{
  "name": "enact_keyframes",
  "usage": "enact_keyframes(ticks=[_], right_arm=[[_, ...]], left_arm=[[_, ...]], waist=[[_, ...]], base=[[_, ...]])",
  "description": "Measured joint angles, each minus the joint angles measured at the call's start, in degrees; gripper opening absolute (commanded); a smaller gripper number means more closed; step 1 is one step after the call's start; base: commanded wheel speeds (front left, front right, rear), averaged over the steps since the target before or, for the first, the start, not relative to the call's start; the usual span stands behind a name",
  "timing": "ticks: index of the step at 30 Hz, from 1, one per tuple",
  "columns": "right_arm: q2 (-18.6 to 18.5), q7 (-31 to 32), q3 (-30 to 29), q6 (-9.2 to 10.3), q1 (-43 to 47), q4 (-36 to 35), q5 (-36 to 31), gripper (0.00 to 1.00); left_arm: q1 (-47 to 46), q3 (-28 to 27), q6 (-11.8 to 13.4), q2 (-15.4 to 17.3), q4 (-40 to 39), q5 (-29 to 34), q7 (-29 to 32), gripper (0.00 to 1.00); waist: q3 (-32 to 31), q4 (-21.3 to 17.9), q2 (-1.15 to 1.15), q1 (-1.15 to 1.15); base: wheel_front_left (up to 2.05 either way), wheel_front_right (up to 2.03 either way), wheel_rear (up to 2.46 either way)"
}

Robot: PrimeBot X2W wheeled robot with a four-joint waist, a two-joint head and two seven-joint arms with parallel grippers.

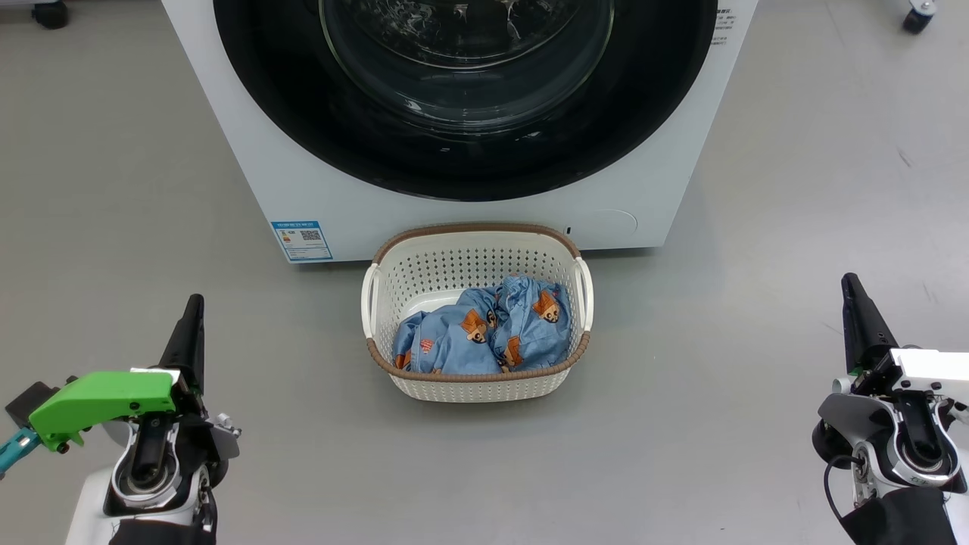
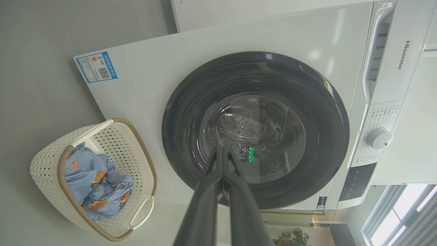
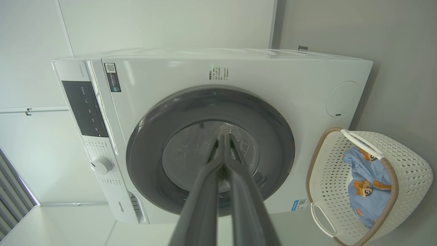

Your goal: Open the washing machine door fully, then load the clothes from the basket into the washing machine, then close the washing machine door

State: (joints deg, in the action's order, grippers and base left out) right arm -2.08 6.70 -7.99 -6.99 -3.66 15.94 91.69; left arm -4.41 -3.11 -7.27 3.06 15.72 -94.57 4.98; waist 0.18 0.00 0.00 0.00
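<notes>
Two claws first: logging left gripper (image 1: 194, 303) at lower left of the head view and right gripper (image 1: 851, 284) at lower right, pointing up the frame, clenched tight, grasping nothing. Confirming the same in the wrist views: seeing dark fingers (image 2: 205, 205) meeting at the tips in mid-frame.

Noting both claws hanging over grey floor (image 1: 113, 189), well apart from the basket (image 1: 473, 228). Finding the basket at lower centre of the head view, standing on the floor just before the washing machine (image 1: 242, 151); not managing to tell whether touching it. Seeing the clothes (image 1: 484, 333) lying bunched inside the basket, toward its lower right part in the frame.

Recording the washing machine door (image 1: 303, 121) at upper centre, sitting shut against the white front. Spotting a blue label sticker (image 1: 301, 240) up and to the left of the basket, and a round flap (image 1: 609, 225) up and to its right, both low on the front.
</notes>
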Motion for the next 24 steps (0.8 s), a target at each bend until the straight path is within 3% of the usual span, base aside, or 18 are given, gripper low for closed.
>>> enact_keyframes(ticks=[24], right_arm=[[0.00,-0.01,0.01,0.00,0.00,-0.01,0.00,0.00]], left_arm=[[0.00,-0.08,0.00,-0.08,0.00,0.00,0.00,0.00]], waist=[[0.00,0.00,0.00,0.00]], base=[[0.00,0.00,0.00]])
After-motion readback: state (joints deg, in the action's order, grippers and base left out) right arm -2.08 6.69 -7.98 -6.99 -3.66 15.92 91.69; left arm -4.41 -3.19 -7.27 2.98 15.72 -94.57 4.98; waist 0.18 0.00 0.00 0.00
